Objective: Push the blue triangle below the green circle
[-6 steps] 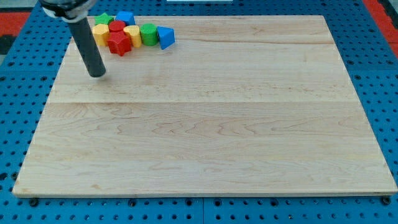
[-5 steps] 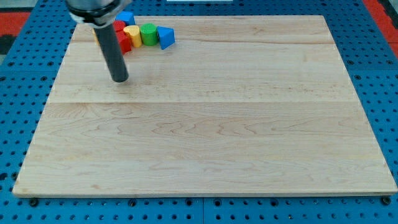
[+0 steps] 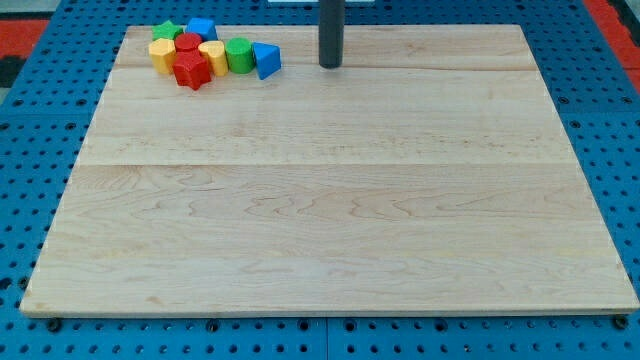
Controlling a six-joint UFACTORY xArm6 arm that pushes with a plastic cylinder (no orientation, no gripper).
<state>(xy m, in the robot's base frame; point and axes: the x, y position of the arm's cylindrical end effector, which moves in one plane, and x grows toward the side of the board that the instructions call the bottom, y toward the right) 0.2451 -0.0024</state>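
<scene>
The blue triangle (image 3: 266,60) lies at the right end of a cluster of blocks near the view's top left. It touches the right side of the green circle (image 3: 239,55). My tip (image 3: 330,65) rests on the board to the right of the blue triangle, about a block's width or two away, not touching it. The rod rises out of the view's top.
Left of the green circle sit a yellow cylinder (image 3: 212,55), a red cylinder (image 3: 188,44), a red star-like block (image 3: 192,70), a yellow block (image 3: 163,55), a green block (image 3: 167,32) and a blue block (image 3: 202,29). The wooden board (image 3: 330,200) lies on a blue pegboard.
My tip has swept from the board's left side, below the cluster, across to the view's right and up, ending right of the blue triangle. The blocks have not moved.
</scene>
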